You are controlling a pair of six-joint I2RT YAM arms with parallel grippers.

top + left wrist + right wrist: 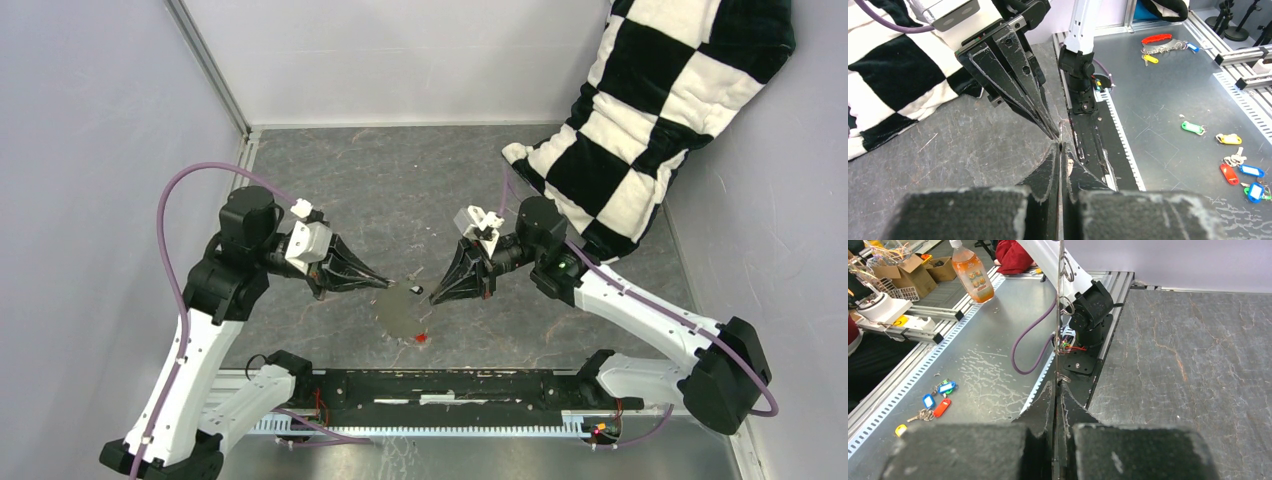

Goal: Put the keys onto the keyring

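**Count**
- Grippers: two, left gripper and right gripper, tips near each other and pointed at one another above the grey table.
- Keyring: one.
- Keys: at least two, one red key and one black key with a pale spot.
- Chequered cushion: one, well behind the right gripper.
- Loose coloured key tags on the metal bench beyond the table: several, too small for a sure count.
- Orange bottle: one, far off to the left in the right wrist view.

**Gripper state**
- Left: fingers pressed together, with only a thin metal sliver of the keyring between the tips.
- Right: fingers closed likewise on the edge of the keyring.

**Position and axis**
- Keyring between the two gripper tips, reaching from them toward the arm bases.
- From above: a grey oval, with the long axis slanting from just below the left tip toward the red key.
- From the right wrist: edge-on, a thin line straight up from between the fingers, with small metal loops along its right side.
- Black key just beside the right tip, on the side facing the left gripper.
- Red key at the far end of the oval, away from both tips.

**Hidden or unclear**
- Edge-on line cut off by the top of the right wrist view.
- Exact grip points covered by the fingers.
- Whether either key is threaded on the hoop or merely beside it: cannot tell.
- Neither key made out in the wrist views.
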